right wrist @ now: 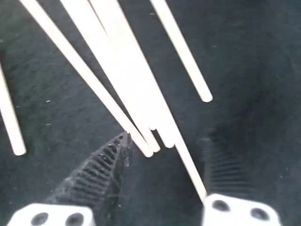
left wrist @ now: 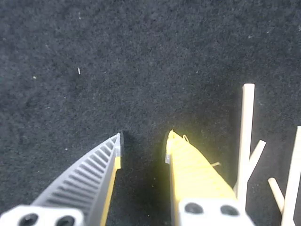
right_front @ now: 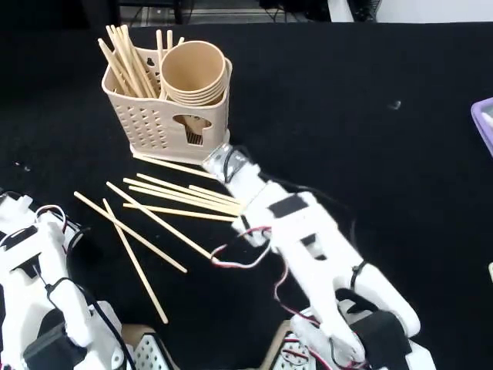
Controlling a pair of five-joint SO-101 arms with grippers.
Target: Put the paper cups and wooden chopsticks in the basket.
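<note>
Right gripper, jaws wide astride loose wooden chopsticks on table near basket, may, we judge, pinch several & scatter them; left gripper part-open, empty; paper cups already in basket.

Basket at the back left of the desk, loose sticks spread in front of it.

The basket stands on the desk toward its far left. A stack of paper cups sits in the basket's right side, and upright chopsticks stand in its left side. The loose chopsticks lie on the desk in front of the basket: a bundle just before it, and a few crossed ones farther left and nearer. The right end effector is just in front of the basket's right front corner, over the bundle's end, with one finger on each side of it. The left end effector is at the near left over bare desk, its fingers apart, with stick ends beside it.
</note>
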